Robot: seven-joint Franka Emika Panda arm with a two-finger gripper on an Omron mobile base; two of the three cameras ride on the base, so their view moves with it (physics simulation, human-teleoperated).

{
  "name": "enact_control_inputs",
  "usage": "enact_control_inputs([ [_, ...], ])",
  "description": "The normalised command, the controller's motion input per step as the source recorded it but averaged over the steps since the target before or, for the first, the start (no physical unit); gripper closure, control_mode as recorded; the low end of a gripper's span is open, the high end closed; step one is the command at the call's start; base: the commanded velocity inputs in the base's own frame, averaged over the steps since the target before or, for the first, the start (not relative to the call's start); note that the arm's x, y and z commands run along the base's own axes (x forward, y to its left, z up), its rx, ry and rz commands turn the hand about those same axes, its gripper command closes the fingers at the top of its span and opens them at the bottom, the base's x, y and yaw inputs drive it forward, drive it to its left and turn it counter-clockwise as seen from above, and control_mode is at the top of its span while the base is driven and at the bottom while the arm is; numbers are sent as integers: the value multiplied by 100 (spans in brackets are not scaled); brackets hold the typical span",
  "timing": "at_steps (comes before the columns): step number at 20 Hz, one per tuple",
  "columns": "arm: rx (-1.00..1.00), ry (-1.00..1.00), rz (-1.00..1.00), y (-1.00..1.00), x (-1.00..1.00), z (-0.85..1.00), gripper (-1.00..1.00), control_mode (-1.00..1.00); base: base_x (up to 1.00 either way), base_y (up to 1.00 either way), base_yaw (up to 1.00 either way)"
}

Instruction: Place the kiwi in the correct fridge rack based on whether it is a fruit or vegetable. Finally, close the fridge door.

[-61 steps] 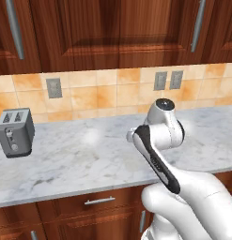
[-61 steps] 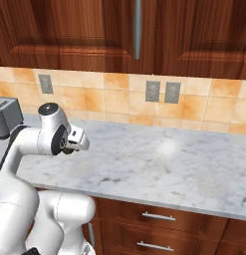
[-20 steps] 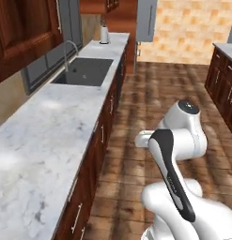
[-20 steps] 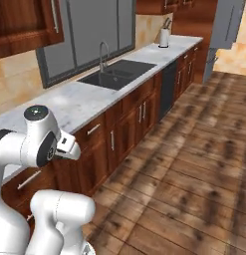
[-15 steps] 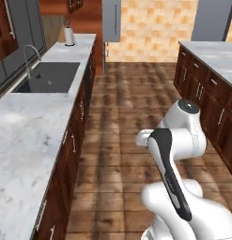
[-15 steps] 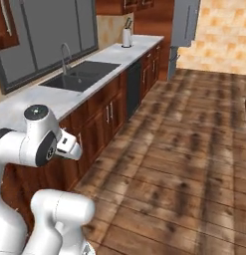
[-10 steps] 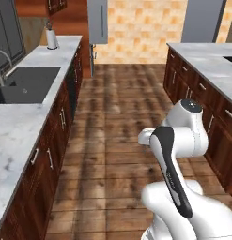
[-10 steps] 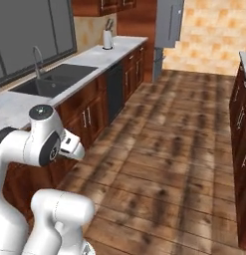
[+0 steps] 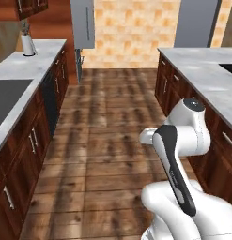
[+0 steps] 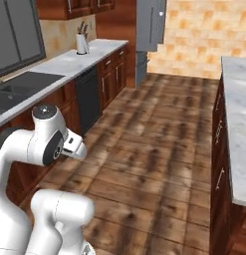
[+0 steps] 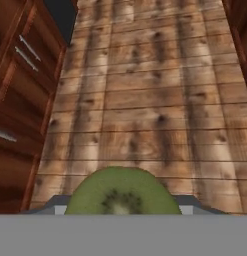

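1. Wood floor point(image 9: 108, 140) runs between counters toward the grey fridge point(image 9: 82, 23).
2. Kiwi point(image 11: 120, 192) sits clamped in the gripper point(image 11: 120, 210).
3. Carrying step; next, approach fridge.

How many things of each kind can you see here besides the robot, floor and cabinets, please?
Kiwi: 1
Utensil holder: 1
Sink: 1
Fridge: 1
Dishwasher: 1
Counters: 2
Total: 7
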Motion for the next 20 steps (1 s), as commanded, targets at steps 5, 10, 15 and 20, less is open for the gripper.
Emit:
enact_control_inputs([
  [5, 0, 0, 0, 0, 0, 0, 100, 100, 100, -42, 0],
  [10, 0, 0, 0, 0, 0, 0, 100, 100, 100, -43, 0],
  [15, 0, 0, 0, 0, 0, 0, 100, 100, 100, -46, 0],
  [20, 0, 0, 0, 0, 0, 0, 100, 100, 100, -47, 0],
])
